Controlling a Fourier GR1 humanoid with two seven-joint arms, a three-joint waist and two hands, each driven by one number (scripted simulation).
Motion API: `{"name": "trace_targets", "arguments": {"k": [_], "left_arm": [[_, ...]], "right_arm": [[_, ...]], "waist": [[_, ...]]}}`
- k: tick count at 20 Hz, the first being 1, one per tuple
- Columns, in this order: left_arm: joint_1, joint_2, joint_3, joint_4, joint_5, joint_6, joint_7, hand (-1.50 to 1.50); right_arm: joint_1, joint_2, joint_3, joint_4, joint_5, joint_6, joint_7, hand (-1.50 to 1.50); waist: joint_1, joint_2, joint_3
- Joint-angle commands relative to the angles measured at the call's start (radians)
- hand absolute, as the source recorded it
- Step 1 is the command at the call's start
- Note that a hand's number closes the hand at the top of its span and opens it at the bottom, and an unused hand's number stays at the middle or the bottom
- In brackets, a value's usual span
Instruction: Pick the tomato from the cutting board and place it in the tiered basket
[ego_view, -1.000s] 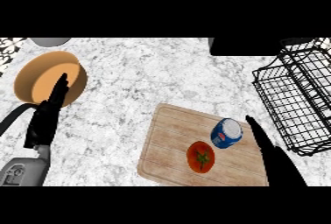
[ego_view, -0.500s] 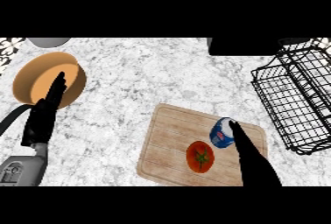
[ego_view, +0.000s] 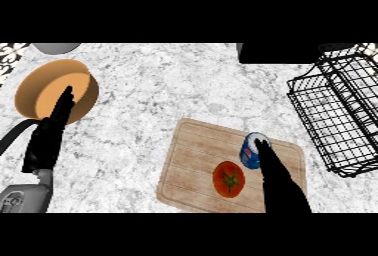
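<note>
The tomato (ego_view: 229, 179) lies low on the board (ego_view: 193, 165), lower centre. The right hand (ego_view: 277, 175), fingers straight, reaches just beside it, overlapping a blue can (ego_view: 250, 153). The left hand (ego_view: 52, 132) rests released at left. The basket (ego_view: 336, 112) sits right.

Marble counter (ego_view: 170, 85) bears cutting board (ego_view: 193, 165), bowl (ego_view: 44, 92), basket (ego_view: 336, 115).

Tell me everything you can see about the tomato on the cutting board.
The tomato is round and red with a small green star-shaped stem patch facing up. It looks whole and lies on the light wooden cutting board, near its lower edge. A blue and white can stands just beyond it. The right hand reaches in beside it, fingers straight, not holding it.
</note>
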Motion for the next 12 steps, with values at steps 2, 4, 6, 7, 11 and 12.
{"name": "trace_targets", "arguments": {"k": [2, 4, 6, 7, 11, 12], "left_arm": [[0.021, 0.021, 0.032, 0.001, 0.015, -0.03, -0.035, 0.0], [-0.02, 0.001, 0.03, 0.04, 0.018, -0.031, -0.014, 0.0], [-0.013, -0.004, 0.019, 0.009, 0.004, -0.028, -0.003, 0.0], [0.017, -0.027, 0.0, -0.023, -0.024, 0.001, 0.019, 0.0], [-0.032, -0.045, -0.003, 0.035, -0.039, 0.002, -0.015, 0.0], [-0.043, -0.027, 0.027, 0.071, -0.023, -0.013, -0.009, 0.0]], "right_arm": [[-0.053, 0.098, -0.03, 0.066, 0.018, 0.087, 0.167, -1.5], [0.011, 0.092, -0.015, 0.002, 0.042, 0.097, 0.173, -1.5], [0.053, 0.094, -0.033, 0.115, 0.046, 0.028, 0.065, -1.5], [0.02, 0.13, -0.014, 0.074, 0.071, 0.07, 0.117, -1.5], [0.047, 0.132, 0.015, 0.134, 0.085, 0.017, 0.094, -1.5], [0.027, 0.133, -0.017, 0.054, 0.061, 0.063, 0.133, -1.5]], "waist": [[0.005, 0.002, 0.0], [-0.006, 0.001, 0.0], [-0.002, 0.002, 0.001], [0.0, 0.0, 0.001], [-0.005, 0.001, 0.0], [-0.006, 0.001, 0.0]]}}
